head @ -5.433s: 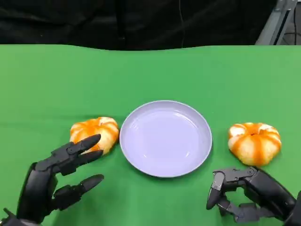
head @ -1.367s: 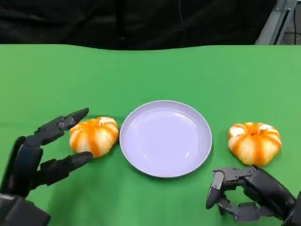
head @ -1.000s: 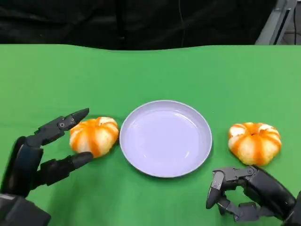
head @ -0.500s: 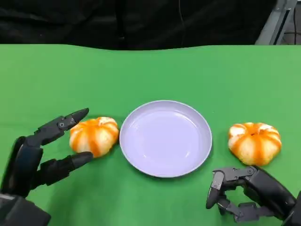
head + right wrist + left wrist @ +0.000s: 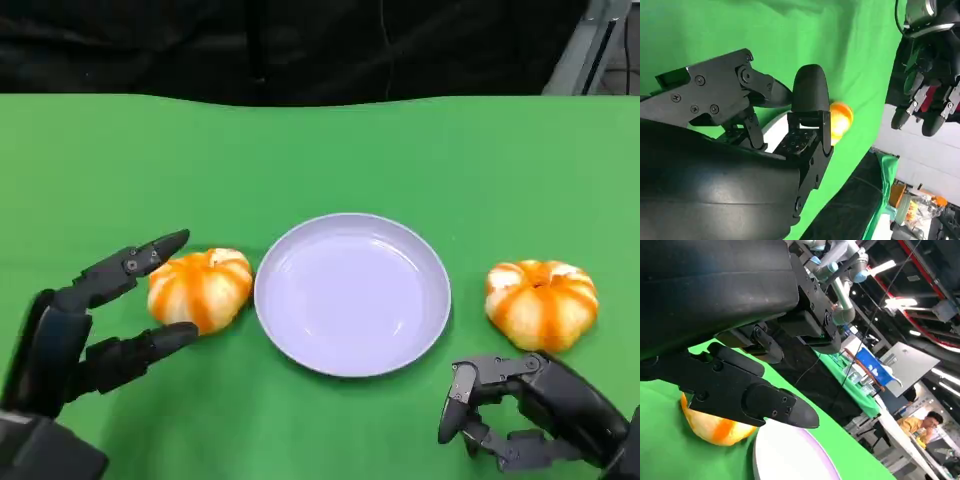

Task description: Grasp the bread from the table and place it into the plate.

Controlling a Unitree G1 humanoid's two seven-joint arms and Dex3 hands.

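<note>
The round orange-and-cream striped bread roll (image 5: 200, 288), pumpkin-shaped and glossy, sits on the green worktop (image 5: 320, 150) just left of the pale lilac plate (image 5: 352, 293). The left hand (image 5: 95, 320) is at it, fingers (image 5: 135, 262) spread, not clamped.

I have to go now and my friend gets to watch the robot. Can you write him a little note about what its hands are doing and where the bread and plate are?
Left hand: open, fingers spread at the left bread, which sits on the green table just left of the plate. Whether the fingers touch the bread is unclear.
Right hand: fingers curled in, holding nothing, low on the table near the right bread.
Done: nothing yet; the left hand is not lined up on its bread.
Left: line up and close on the bread, lift it, set it in the plate, which has no bread in it yet.
</note>
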